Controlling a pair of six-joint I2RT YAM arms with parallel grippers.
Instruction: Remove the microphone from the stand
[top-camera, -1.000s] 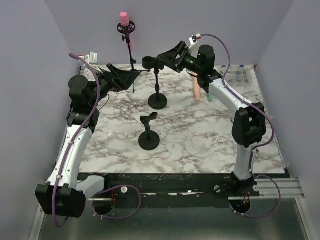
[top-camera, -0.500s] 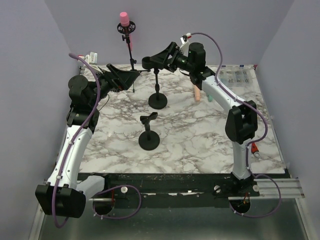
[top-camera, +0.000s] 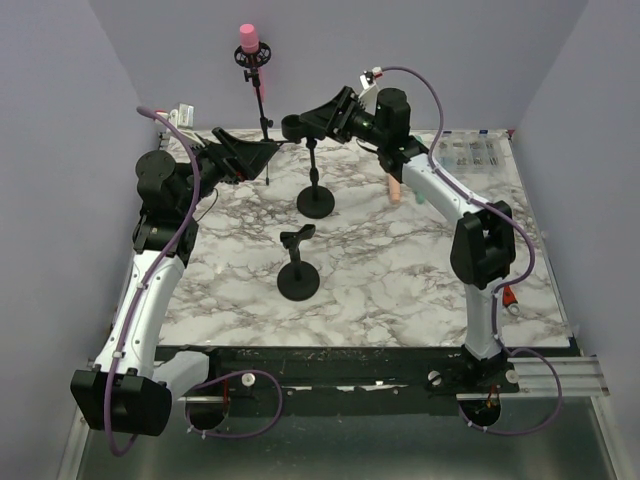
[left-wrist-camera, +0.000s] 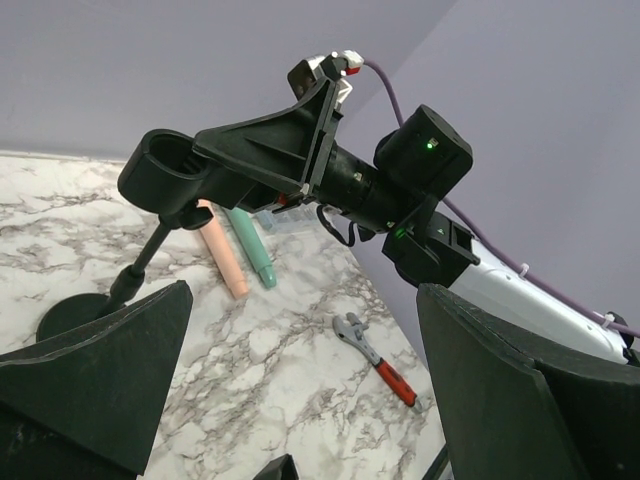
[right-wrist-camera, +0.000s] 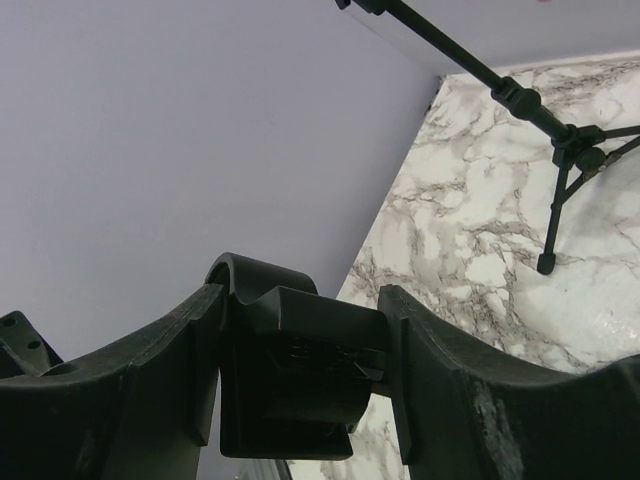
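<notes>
While the microphone (top-camera: 247, 40) is kept atop its tripod stand (top-camera: 262, 100) at eleven o'clock, an empty clip (left-wrist-camera: 165, 172) is clamped by the right gripper (top-camera: 312, 120), perhaps for steadying; the left gripper (top-camera: 265, 152) is held spread apart.

Table (top-camera: 400, 270): white marble, grey veining. Microphone (top-camera: 247, 38): pink. Clip stand (top-camera: 316, 200): black. Peach marker (left-wrist-camera: 222, 255). Teal marker (left-wrist-camera: 251, 246). Wrench (left-wrist-camera: 378, 358): red handle.

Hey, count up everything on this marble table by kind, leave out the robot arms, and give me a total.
Tripod stand: 1
Round-base clip stands: 2
Pink-topped microphone, on the tripod stand: 1
Loose sticks, peach and teal: 2
Wrench: 1
Clear flat pack: 1
Total: 8
</notes>
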